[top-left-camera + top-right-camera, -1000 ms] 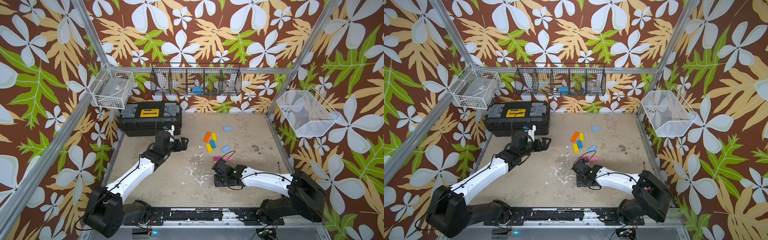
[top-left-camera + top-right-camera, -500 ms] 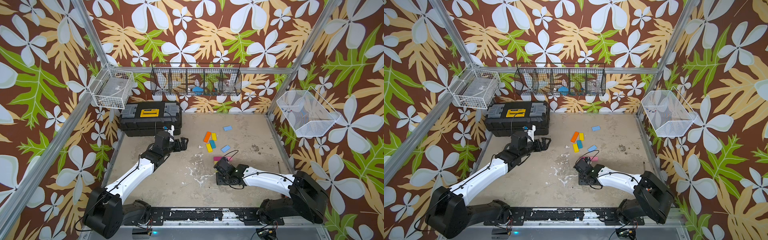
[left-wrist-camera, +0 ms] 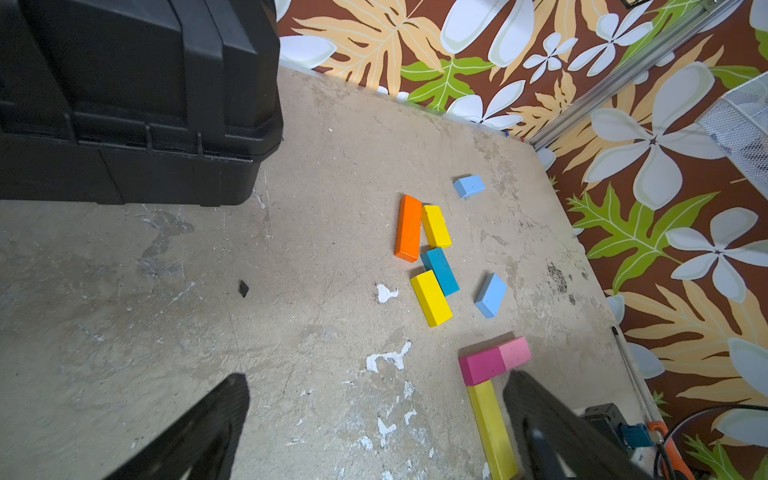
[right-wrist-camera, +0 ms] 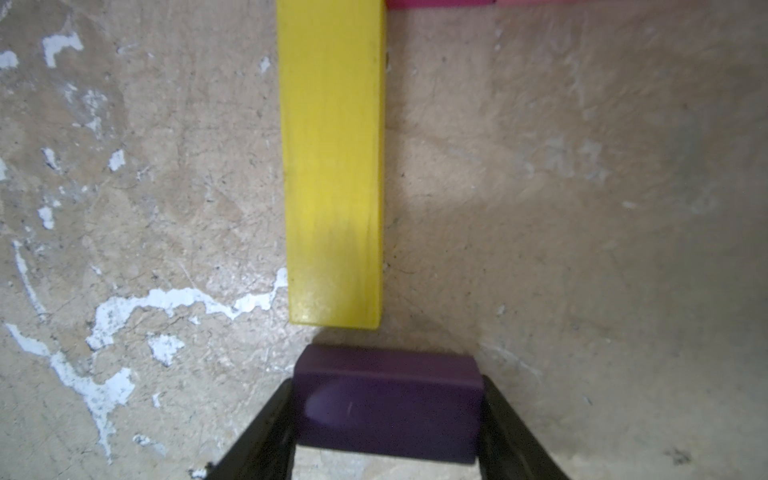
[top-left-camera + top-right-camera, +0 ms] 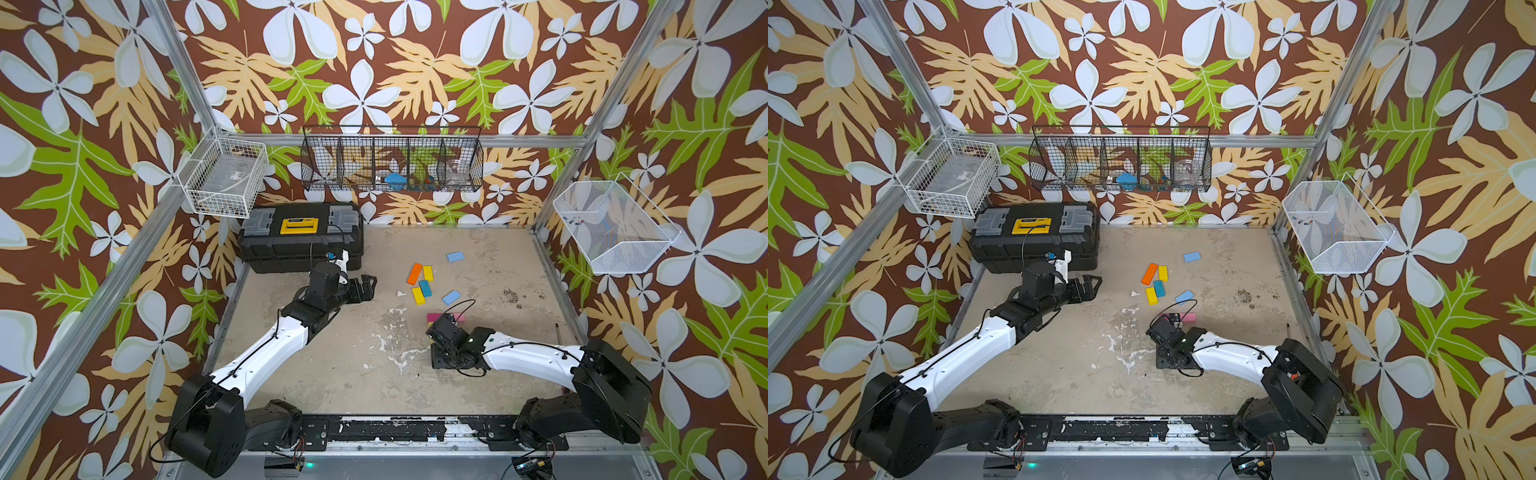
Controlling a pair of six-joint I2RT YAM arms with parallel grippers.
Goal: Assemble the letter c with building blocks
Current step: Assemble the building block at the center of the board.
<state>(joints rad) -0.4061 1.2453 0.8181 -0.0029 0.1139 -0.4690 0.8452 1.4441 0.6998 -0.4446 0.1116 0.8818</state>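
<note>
i've got the purple block point(image 4: 388, 399) pinched in my right gripper point(image 4: 386, 419), just shy of the long yellow block point(image 4: 332, 166); left gripper point(image 5: 371, 286), mid-frame left, gapes wide.

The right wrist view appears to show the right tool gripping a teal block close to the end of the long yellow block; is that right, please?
Not quite: the right tool grips a purple block, not a teal one, as the right wrist view shows. It is indeed close to the end of the long yellow block.
</note>
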